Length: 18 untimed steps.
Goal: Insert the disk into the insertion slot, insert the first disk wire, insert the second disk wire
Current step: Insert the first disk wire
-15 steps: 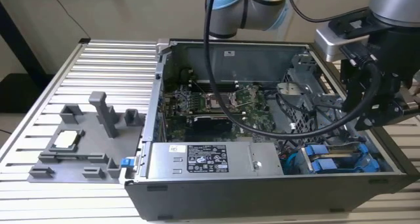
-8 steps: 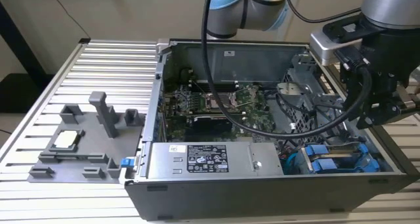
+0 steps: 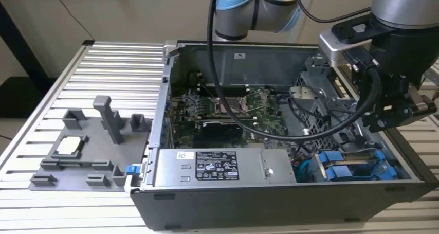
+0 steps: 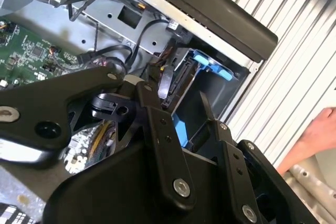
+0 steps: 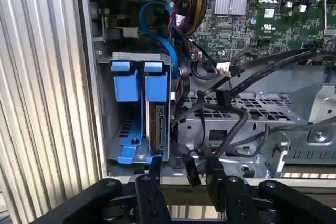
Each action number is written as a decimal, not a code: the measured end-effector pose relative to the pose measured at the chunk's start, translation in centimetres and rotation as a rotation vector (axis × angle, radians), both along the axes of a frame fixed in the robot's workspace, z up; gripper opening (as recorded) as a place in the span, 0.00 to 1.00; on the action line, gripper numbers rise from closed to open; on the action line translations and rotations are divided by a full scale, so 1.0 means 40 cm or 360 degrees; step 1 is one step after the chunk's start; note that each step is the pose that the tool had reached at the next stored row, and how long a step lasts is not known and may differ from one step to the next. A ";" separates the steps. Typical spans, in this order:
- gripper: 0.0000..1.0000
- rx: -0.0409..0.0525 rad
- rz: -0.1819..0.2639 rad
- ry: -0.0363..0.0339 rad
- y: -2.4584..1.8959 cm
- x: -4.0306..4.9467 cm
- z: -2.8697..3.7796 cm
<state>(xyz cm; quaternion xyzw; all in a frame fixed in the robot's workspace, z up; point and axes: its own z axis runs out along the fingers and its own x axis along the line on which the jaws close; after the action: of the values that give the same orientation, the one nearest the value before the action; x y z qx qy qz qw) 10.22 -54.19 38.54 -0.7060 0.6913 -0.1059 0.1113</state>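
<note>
The disk (image 5: pixel 157 127) stands on edge inside the insertion slot (image 5: pixel 137 55), held in its blue carrier (image 5: pixel 155 83). A second blue carrier (image 5: pixel 128 81) sits beside it. My gripper (image 5: pixel 185 170) hovers just outside the bay's mouth, open, its black fingers (image 5: pixel 155 167) apart. A black wire connector (image 5: pixel 191 172) lies between the fingers and touches neither. In the second wrist view my gripper (image 4: pixel 181 106) frames the blue carrier (image 4: pixel 210 65). In the exterior view my gripper (image 3: pixel 401 113) hangs over the case's right side, above the blue carriers (image 3: pixel 350 168).
A grey power-supply box (image 3: pixel 219 167) with a white sticker sits beside the bay. The green motherboard (image 3: pixel 219 110) lies behind it. Black cables (image 5: pixel 231 114) cross the perforated cage. A person's hand (image 4: pixel 317 137) is outside the case. A grey fixture (image 3: pixel 89 146) lies at the exterior view's left.
</note>
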 end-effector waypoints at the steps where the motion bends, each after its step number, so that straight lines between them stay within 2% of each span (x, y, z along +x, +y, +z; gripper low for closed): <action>1: 0.47 -0.0004 0.0000 -0.0002 0.001 -0.001 -0.001; 6: 0.47 -0.0022 0.0006 -0.0016 0.009 -0.001 -0.008; 9: 0.47 -0.0037 0.0008 -0.0016 0.009 -0.001 -0.009; 12: 0.47 -0.0044 0.0011 -0.0016 0.009 -0.001 -0.008; 13: 0.38 -0.0045 0.0012 -0.0016 0.009 -0.001 -0.008; 15: 0.38 -0.0048 0.0012 -0.0015 0.009 -0.001 -0.009; 16: 0.31 -0.0050 0.0012 -0.0015 0.009 -0.001 -0.009; 18: 0.31 -0.0052 0.0012 -0.0014 0.009 -0.001 -0.008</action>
<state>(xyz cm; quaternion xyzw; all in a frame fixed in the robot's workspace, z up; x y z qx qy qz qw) 10.18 -53.83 38.20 -0.7099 0.6863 -0.1199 0.1033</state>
